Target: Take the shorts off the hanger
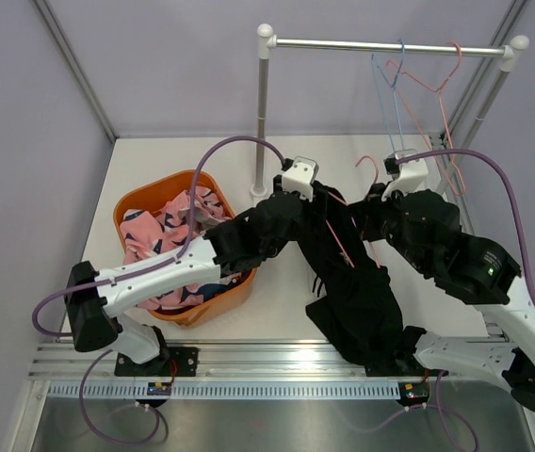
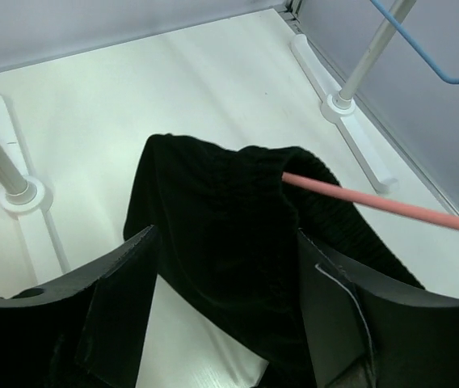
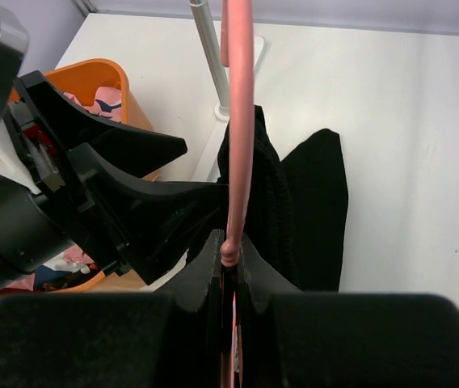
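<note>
Black shorts (image 1: 357, 292) hang in the centre of the top frame, draped over a pink hanger (image 1: 340, 237) held above the desk (image 1: 183, 155), between the two arms. The lower part of the cloth trails down to the desk near the bottom edge.

Left hand (image 2: 225, 242): fingers (image 2: 124, 299) spread, one on either side of the ribbed waistband. A strip of desk shows between the left finger and the cloth.

Right hand (image 3: 229, 252): fingers pressed together on the hanger's neck, pinching it just below the hook.

Pink patterned shorts (image 1: 169, 226) lie in an orange basket (image 1: 126, 202) at the left of the top frame, well apart from the hanger.

At upper right, a rail (image 1: 390, 45) carries a blue hanger (image 1: 395, 94) and further pink ones.
</note>
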Available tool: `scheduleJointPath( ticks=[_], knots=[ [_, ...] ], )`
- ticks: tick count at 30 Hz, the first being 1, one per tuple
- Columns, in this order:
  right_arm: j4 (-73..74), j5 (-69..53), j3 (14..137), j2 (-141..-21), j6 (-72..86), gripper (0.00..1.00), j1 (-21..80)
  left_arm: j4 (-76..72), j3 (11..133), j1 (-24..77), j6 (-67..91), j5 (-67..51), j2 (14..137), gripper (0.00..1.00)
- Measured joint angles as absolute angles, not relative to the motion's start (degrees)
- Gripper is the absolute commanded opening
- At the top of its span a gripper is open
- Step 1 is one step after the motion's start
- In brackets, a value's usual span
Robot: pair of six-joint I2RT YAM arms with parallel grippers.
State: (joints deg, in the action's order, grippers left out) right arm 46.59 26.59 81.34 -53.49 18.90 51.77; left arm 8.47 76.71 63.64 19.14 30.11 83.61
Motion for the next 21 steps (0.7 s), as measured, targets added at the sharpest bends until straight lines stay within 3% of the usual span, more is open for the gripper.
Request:
scheduleJointPath(
  ticks=[5, 6, 8, 9, 12, 21],
  knots=[
    [46.9, 26.6, 80.9, -52.9, 18.9, 0.0, 51.8, 7.9, 78.4, 63.7, 19.3, 29.8, 86.8, 0.4],
    [47.0, 26.6, 80.8, -52.7, 18.9, 0.0, 51.8, 7.8, 78.4, 63.7, 19.4, 29.8, 87.1, 0.27],
    [47.4, 26.7, 80.7, -52.3, 18.9, 0.0, 51.8, 7.8, 78.7, 63.7, 19.5, 29.9, 87.6, 0.15],
    [47.7, 26.9, 80.6, -52.0, 19.0, 0.0, 51.8, 7.8, 79.0, 63.8, 19.5, 30.2, 87.9, 0.05],
    [48.3, 26.9, 80.6, -51.4, 19.3, 0.0, 51.8, 8.1, 80.2, 63.7, 19.2, 31.8, 88.8, 0.0],
    [49.6, 26.5, 80.6, -48.9, 19.8, 0.0, 51.8, 10.6, 86.7, 57.3, 19.6, 35.5, 93.7, 0.0]
  ],
)
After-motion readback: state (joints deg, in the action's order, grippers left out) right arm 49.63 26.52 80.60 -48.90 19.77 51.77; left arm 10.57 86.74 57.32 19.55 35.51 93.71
